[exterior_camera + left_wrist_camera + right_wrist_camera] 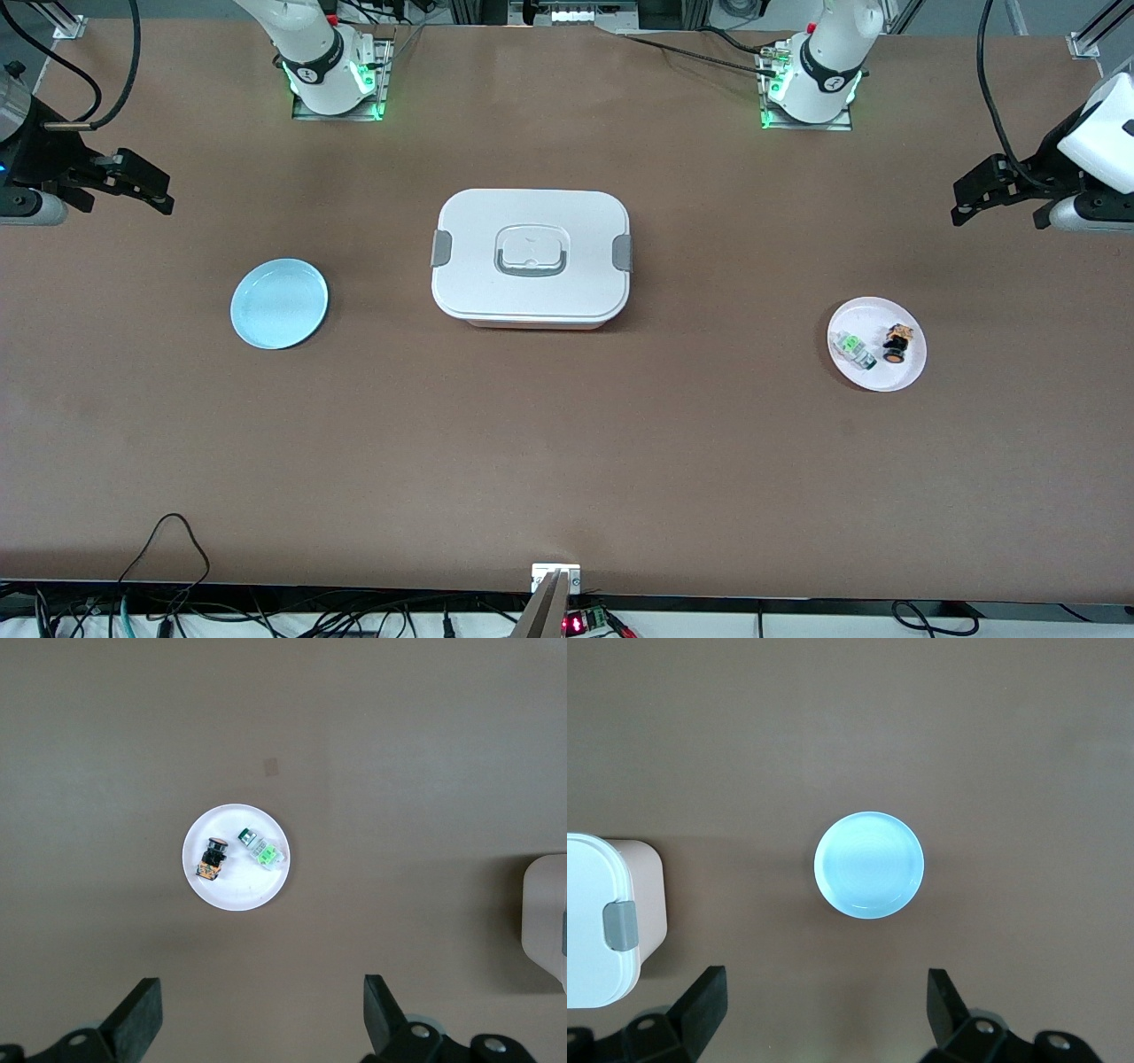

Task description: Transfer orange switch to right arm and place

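Observation:
The orange switch (897,344) lies on its side on a small white plate (875,376) toward the left arm's end of the table. It also shows in the left wrist view (213,860), on that plate (241,891). My left gripper (961,202) hangs open and empty in the air, off to the side of the plate; its own view shows it (263,1010) wide open. My right gripper (165,197) is open and empty in the air at the right arm's end, above a light blue plate (279,303), which shows in the right wrist view (869,865) past the open gripper (827,1005).
A small green-and-clear part (856,349) lies beside the switch on the white plate, also in the left wrist view (261,849). A white lidded box (532,257) with grey latches stands mid-table; its edge shows in both wrist views (545,912) (602,921).

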You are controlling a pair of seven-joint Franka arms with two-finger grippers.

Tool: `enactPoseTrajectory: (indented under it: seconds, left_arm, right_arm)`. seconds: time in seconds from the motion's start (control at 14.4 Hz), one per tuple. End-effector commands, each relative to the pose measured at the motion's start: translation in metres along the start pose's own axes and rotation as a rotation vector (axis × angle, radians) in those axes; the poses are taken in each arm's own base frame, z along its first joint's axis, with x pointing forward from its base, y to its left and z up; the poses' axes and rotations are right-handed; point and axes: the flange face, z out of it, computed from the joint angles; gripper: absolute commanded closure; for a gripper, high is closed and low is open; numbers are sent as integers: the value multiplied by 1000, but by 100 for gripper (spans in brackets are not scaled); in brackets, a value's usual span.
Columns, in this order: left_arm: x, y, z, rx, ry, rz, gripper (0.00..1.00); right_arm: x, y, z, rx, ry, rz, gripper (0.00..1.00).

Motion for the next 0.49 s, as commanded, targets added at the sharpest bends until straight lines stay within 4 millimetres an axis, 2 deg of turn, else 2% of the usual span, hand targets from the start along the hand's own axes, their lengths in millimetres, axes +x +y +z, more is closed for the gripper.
enactPoseTrajectory:
  seconds: [0.0,0.42]
  left_arm:
    - [0,7,-5,13,-1,8,0]
    - [1,6,-7,12,2,6,0]
  right_arm:
    - [-6,-1,-9,15,8,-12,0]
    - [-7,-1,-10,15,8,-14,0]
